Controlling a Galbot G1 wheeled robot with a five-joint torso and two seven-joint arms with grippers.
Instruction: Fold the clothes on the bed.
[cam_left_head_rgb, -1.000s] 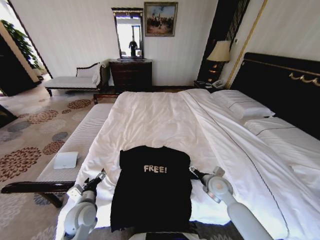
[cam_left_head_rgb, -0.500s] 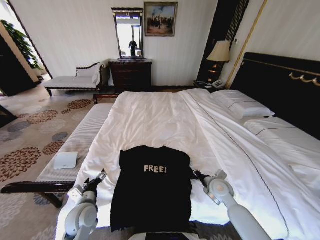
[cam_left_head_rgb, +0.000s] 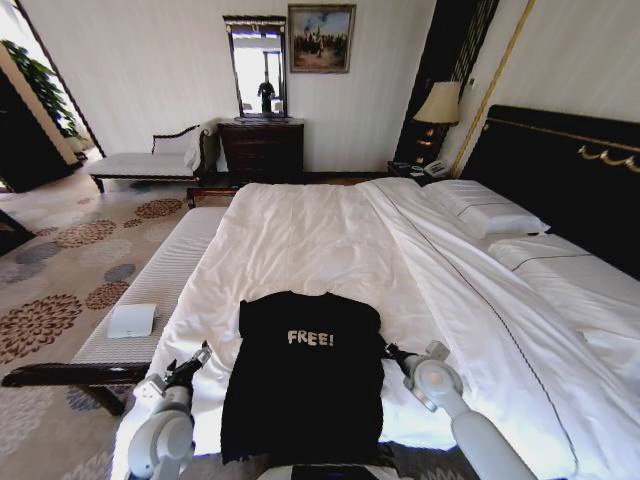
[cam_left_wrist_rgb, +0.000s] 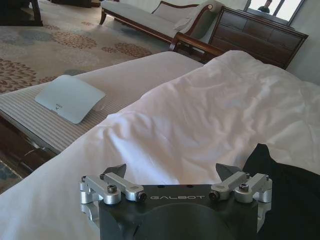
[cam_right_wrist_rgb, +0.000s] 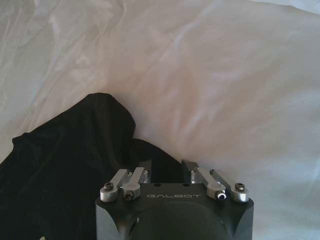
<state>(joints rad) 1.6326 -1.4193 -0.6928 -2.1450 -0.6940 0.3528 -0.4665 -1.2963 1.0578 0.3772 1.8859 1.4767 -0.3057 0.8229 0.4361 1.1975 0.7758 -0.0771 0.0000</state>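
On rumpled white bed (cam_left_head_rgb: 330, 235), soft black T-shirt (cam_left_head_rgb: 305, 375) lies flat.

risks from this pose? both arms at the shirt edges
1. The right pincer sits at the T-shirt sleeve edge with white duvet right beside it; closing could pinch duvet along with the fabric.
2. The left pincer is open over bare duvet, its tips apart from the shirt edge; it may grab sheet only.

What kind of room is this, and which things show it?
Probably a hotel bedroom: a large bed with white sheets and a dark headboard, a bedside lamp, and a dresser under a mirror.
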